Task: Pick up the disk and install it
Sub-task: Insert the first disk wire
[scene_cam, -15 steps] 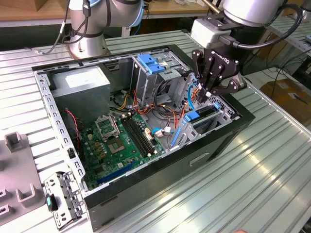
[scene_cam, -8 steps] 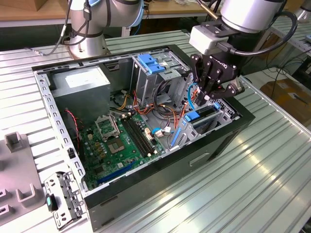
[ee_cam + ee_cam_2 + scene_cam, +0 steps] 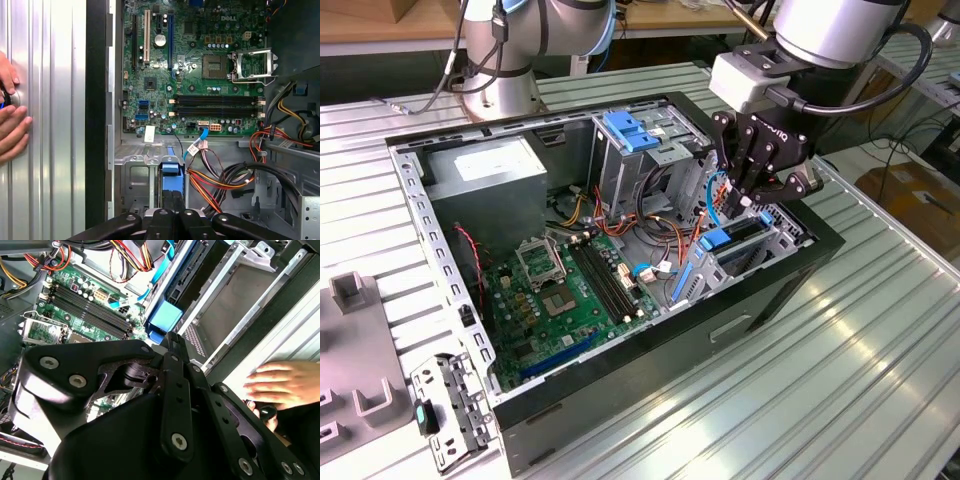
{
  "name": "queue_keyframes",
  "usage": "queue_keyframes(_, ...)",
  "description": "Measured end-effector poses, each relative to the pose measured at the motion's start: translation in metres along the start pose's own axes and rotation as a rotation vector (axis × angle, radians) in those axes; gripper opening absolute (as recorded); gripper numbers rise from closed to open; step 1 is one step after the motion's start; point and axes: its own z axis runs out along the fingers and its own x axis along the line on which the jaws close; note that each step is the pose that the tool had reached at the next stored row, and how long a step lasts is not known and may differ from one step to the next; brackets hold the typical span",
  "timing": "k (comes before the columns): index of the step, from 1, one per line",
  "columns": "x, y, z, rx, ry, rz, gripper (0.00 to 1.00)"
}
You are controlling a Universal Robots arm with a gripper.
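The disk sits in the metal bay at the case's corner on the exterior view's right, black body down in the slot and blue end piece facing up. Both wrist views show that blue end directly under my fingers. My gripper hangs straight over the bay. Its fingers are shut together with nothing between them, right at the disk's blue end. Whether they touch it I cannot tell.
The open computer case holds a green motherboard, a grey power supply, a blue-handled drive cage and loose cables. A person's hand rests on the ribbed table beside the case. Grey fixtures lie at the exterior view's left.
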Motion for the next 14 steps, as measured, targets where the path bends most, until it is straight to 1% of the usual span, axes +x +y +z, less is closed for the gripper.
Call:
queue_keyframes(4, 0.0000, -0.0002, 0.0000, 0.0000, 0.0000, 0.000, 0.11)
queue_keyframes(6, 0.0000, -0.0035, 0.0002, 0.0000, -0.0002, 0.000, 0.11)
queue_keyframes(7, 0.0001, -0.0061, 0.0002, 0.0000, -0.0001, 0.000, 0.11)
queue_keyframes(9, 0.0001, -0.0199, 0.0012, -0.0003, -0.0001, 0.000, 0.11)
queue_keyframes(10, 0.0002, -0.0254, 0.0020, -0.0004, -0.0002, -0.001, 0.11)
queue_keyframes(13, 0.0002, -0.0324, 0.0028, -0.0005, 0.0000, -0.002, 0.11)
queue_keyframes(14, 0.0002, -0.0328, 0.0028, -0.0005, 0.0001, -0.005, 0.11)
